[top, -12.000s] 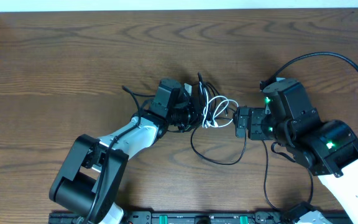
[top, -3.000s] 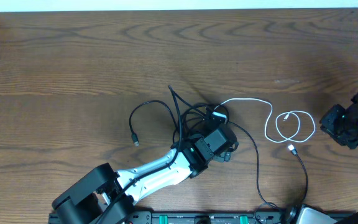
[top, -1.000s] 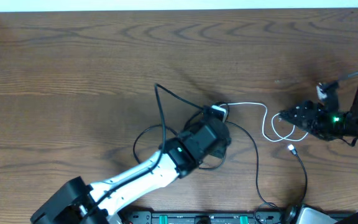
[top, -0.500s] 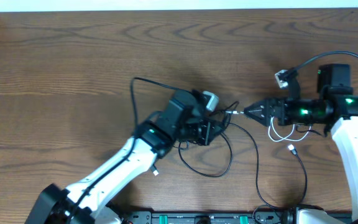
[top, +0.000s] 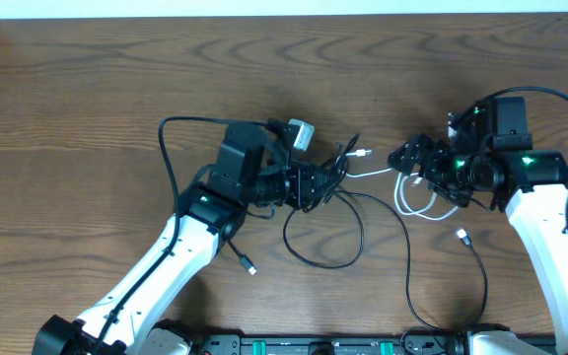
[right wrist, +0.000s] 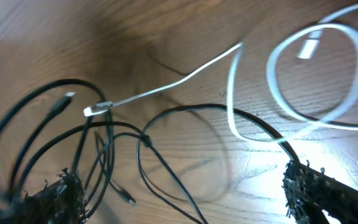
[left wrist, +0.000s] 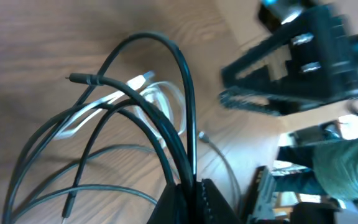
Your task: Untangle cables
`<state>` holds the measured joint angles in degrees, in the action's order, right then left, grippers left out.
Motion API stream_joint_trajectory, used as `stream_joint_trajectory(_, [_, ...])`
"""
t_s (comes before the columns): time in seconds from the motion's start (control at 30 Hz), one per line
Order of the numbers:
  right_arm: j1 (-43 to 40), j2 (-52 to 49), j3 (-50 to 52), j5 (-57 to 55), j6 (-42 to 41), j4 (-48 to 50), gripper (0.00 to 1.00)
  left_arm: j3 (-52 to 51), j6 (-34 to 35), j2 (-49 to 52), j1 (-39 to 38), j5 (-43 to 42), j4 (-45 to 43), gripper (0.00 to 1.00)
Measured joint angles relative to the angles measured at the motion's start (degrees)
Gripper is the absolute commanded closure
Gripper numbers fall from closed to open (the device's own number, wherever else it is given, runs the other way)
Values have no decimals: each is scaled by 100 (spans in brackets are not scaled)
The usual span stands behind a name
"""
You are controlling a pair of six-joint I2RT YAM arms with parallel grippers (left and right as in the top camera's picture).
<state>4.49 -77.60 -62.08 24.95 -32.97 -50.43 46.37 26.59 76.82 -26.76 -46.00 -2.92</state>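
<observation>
From above, we see the left gripper point(top: 314, 184) near the middle of the table point(top: 87, 89). It is closed on a bundle of black cables point(top: 325, 237), which hang out from it in loops to the front and the side. The white cable point(top: 414, 202) runs from its plug near the bundle to some loops on the right. The right gripper point(top: 404, 160) stands just beside these loops, its jaws spread wide with nothing between them.

In the left wrist view, the fingers point(left wrist: 188, 199) are pressed together at the bottom edge and several black cables come out between them. The white cable's plug end hangs in the air, caught among them.

In the right wrist view, the two fingertips point(right wrist: 61, 190) stand far apart at the lower corners. The white cable is ahead with its plug end lifted off the table, apart from both fingertips, and the black cables cross below its straight part.
</observation>
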Motion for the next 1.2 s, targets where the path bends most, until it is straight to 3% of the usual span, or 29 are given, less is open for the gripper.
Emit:
stream_joint_trajectory(0.57, [332,0,39,-1392,-245,2,1,-26,1187,-11,623,-833,-2422,92])
stream_joint_trajectory(0.8, [330,-2,151,-1226,-391,367,1,-26,1617,-11,647,-1080,-2946,92])
stream_joint_trajectory(1.2, [332,-313,166,-988,-2146,918,1,-28,2218,-11,647,-1117,-3377,92])
